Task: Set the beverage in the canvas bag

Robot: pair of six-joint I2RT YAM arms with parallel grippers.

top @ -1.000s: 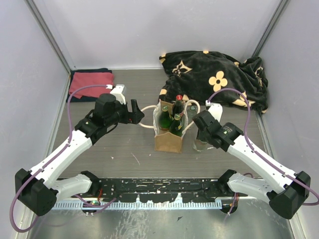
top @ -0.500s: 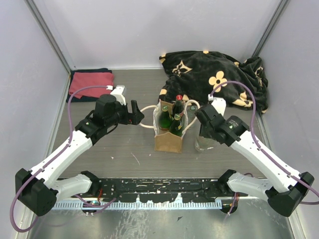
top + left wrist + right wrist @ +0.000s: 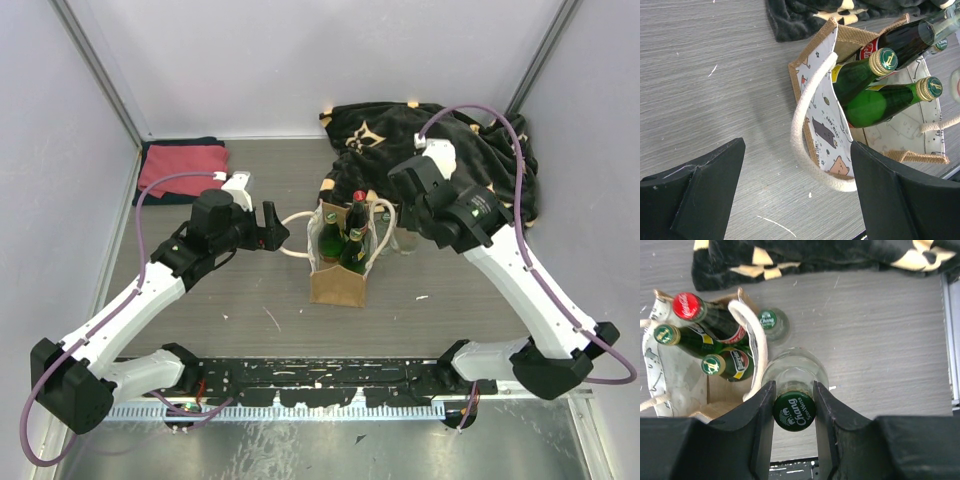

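The task is partway done. The right fingers (image 3: 794, 412) are closed tight on the neck of a clear glass bottle with a green Chang cap (image 3: 795, 367), just under the cap. The bottle hangs upright, just beside the right side of the small tan-brown canvas bag with two cream rope handles (image 3: 338, 282) and touching or almost touching the near handle. It is not yet over the opening. Its base is off the grey wood-grain table (image 3: 250, 300).

What appears to be left is to carry the bottle over the rim, lower it in and let go.

The left fingers (image 3: 275, 228) are spread wide and hold nothing. They hover by the bag's left handle loop.

The bag stands upright near the middle of the table, its mouth open and its printed lining showing. It is already crowded with a dark red-capped bottle (image 3: 688, 305) and two green gold-capped bottles (image 3: 664, 333), all leaning. The free room looks tight, so the fit will likely be snug.

A second clear green-capped bottle (image 3: 774, 320) stands on the table just beyond the bag, toward the far edge.
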